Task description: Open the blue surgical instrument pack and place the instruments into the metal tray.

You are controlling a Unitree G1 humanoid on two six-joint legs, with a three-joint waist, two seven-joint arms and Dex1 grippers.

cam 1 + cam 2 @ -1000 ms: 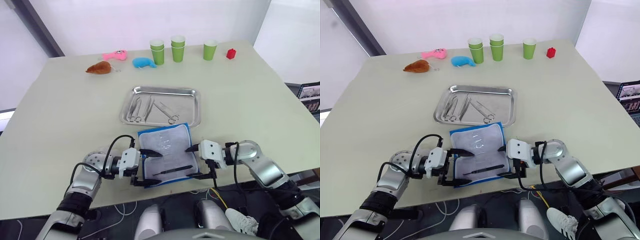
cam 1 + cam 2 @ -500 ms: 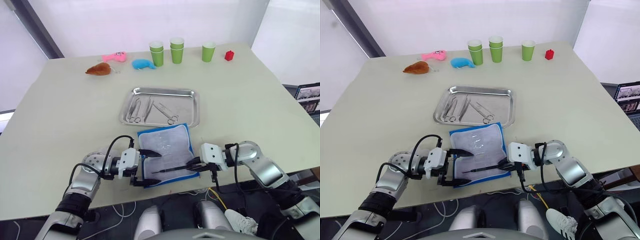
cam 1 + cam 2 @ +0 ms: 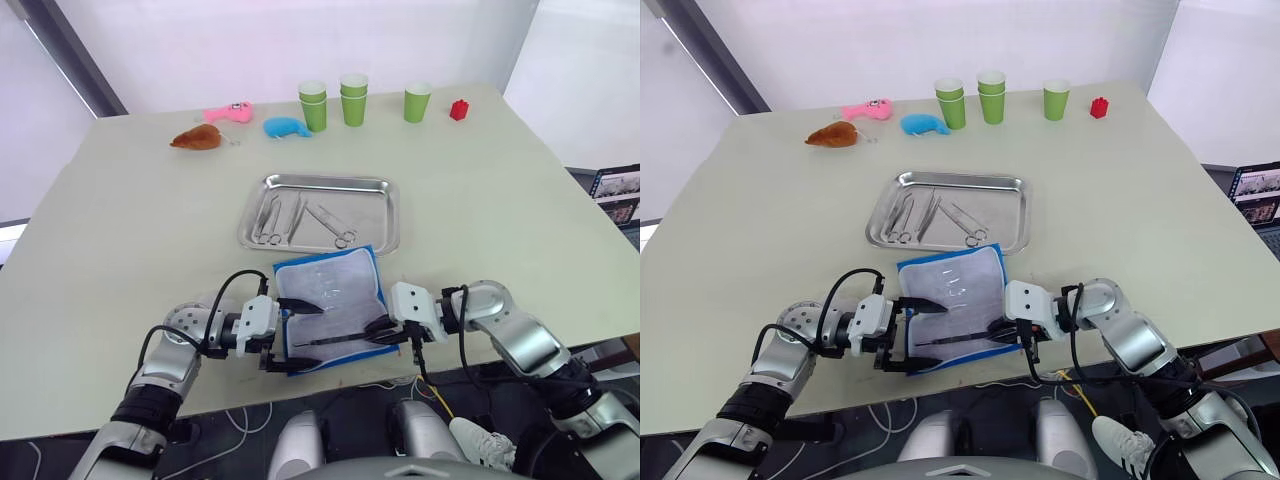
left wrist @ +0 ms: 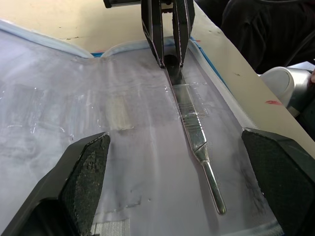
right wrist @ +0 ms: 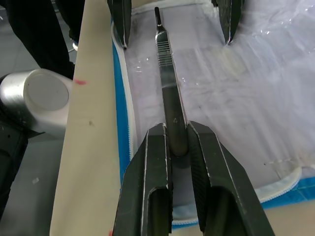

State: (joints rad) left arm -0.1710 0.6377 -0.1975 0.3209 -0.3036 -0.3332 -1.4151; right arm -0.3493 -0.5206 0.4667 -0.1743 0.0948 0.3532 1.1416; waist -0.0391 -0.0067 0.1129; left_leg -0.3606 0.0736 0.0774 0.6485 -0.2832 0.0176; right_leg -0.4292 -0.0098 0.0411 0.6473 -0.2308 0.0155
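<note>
The blue surgical instrument pack (image 3: 330, 290) lies open near the table's front edge, its pale lining facing up. A dark slim tool (image 3: 335, 341) rests across the lining's near part. My right gripper (image 3: 383, 330) is shut on that tool's right end, and its fingers (image 5: 157, 167) clamp the handle (image 5: 167, 83). At the pack's left side my left gripper (image 3: 300, 336) stands open and holds nothing, its pads (image 4: 86, 172) apart over the lining. Beyond the pack, the metal tray (image 3: 390, 215) holds several silvery instruments (image 3: 270, 218).
Along the far edge of the table stand green cups (image 3: 314, 104), with a small red block (image 3: 459, 109) to their right. A blue plush (image 3: 287, 126), a pink toy (image 3: 230, 113) and a brown toy (image 3: 198, 137) lie to their left. The table's front edge runs just under the pack.
My right gripper was open at the pack's right edge. It has moved inward and shut on the dark slim tool's end. The left gripper has kept its place.
</note>
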